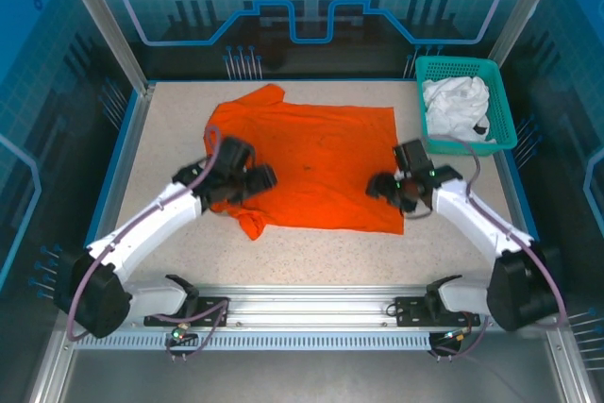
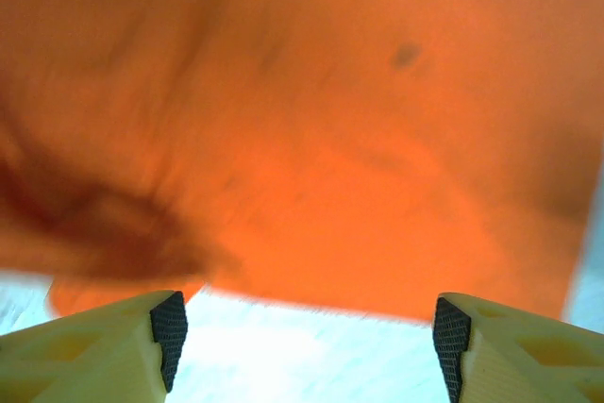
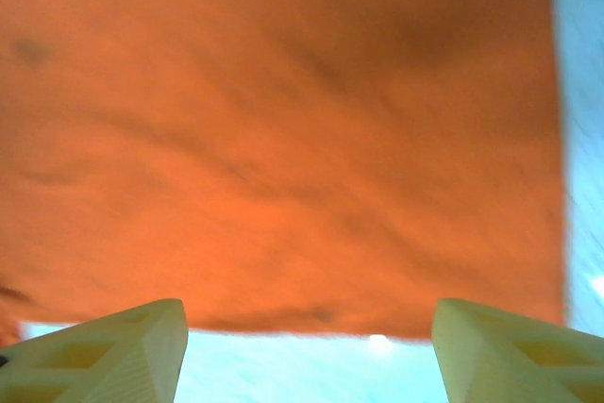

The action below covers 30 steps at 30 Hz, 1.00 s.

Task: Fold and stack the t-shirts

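Orange cloth short-sleeved t-shirt (image 1: 316, 162) lies spread flat on the speckled beige surface (image 1: 311, 261), between my two sets of jaws. My left jaws hang at its left edge and my right jaws at its right edge, both turned inward toward the cloth. Through the left wrist camera I see the left fingertips (image 2: 170, 327) standing wide apart with nothing between them but pale surface. The shirt's edge shows just ahead of the tips, and a small dark spot (image 2: 406, 54) sits on the cloth further out. On the right wrist camera the right fingertips (image 3: 156, 346) are likewise spread wide and grip nothing, with the shirt's edge just ahead of them. One sleeve is bunched on the near side of the left jaws. Beyond the right jaws and a little outward, well apart from them, sits the teal plastic lattice basket (image 1: 459, 64), with the crumpled white cloth t-shirt (image 1: 455, 106) inside it.
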### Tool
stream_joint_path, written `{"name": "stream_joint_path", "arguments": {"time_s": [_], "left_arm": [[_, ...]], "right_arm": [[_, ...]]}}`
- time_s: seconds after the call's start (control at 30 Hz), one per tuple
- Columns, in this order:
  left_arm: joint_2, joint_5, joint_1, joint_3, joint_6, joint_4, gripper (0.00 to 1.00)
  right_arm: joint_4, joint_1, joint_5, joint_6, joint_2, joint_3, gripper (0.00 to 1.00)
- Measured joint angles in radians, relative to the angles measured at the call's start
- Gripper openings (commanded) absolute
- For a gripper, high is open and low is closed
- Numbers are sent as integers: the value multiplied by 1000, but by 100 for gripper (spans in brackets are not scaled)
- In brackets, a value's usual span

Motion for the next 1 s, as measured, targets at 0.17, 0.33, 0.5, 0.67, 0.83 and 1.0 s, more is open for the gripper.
{"name": "stream_joint_path", "arguments": {"time_s": [0.17, 0.33, 0.5, 0.67, 0.83, 1.0], "left_arm": [[-44, -122, -158, -104, -192, -38, 66], [41, -222, -201, -90, -310, -26, 59], [144, -277, -209, -75, -375, -8, 59], [255, -302, -209, 3, -378, 5, 54], [325, -314, -209, 49, -381, 22, 48], [368, -323, -209, 64, -383, 21, 53]], "right_arm": [[-33, -47, 19, 25, -274, -192, 70], [-34, -119, 18, 28, -387, -258, 69], [-25, -141, 10, 20, -356, -263, 68], [-6, -145, -12, 3, -300, -263, 67], [8, -145, -21, -10, -280, -263, 67], [17, -145, -30, -19, -280, -263, 67]]}}
